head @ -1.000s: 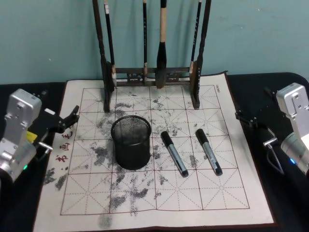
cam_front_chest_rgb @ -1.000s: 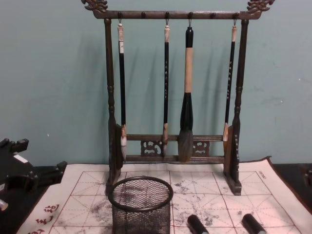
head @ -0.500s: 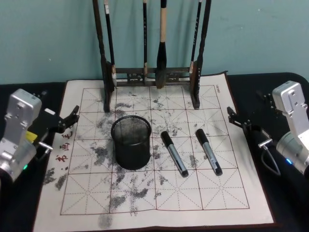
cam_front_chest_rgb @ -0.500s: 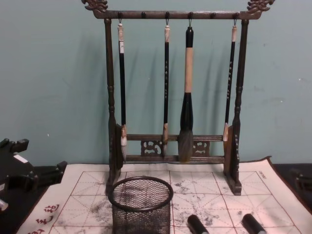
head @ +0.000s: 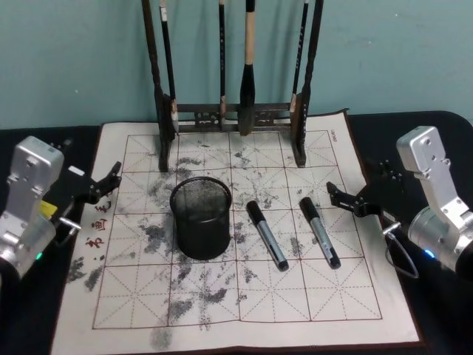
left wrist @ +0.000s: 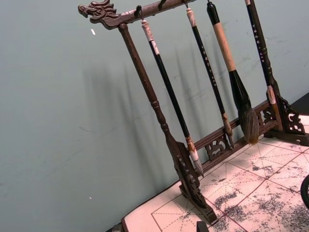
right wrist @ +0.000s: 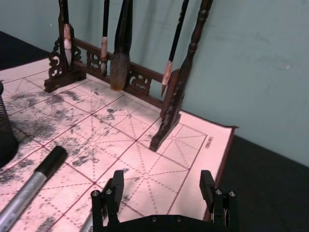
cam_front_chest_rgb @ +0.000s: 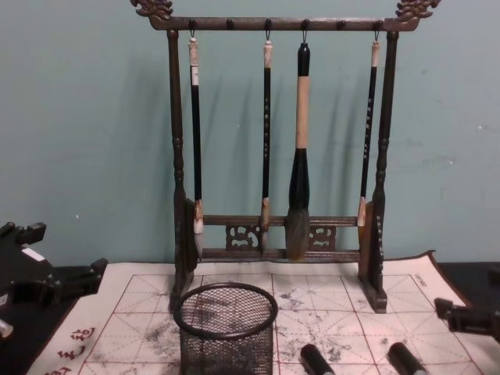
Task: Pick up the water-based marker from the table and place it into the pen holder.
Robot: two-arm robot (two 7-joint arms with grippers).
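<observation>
head view looks down on mat; chest view low, level; both share brush rack, pen holder.

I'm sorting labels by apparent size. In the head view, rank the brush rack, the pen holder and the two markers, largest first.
1. brush rack
2. pen holder
3. left marker and right marker: they look alike in size, so I won't rank them.

Rack top off-frame, head view.
</observation>
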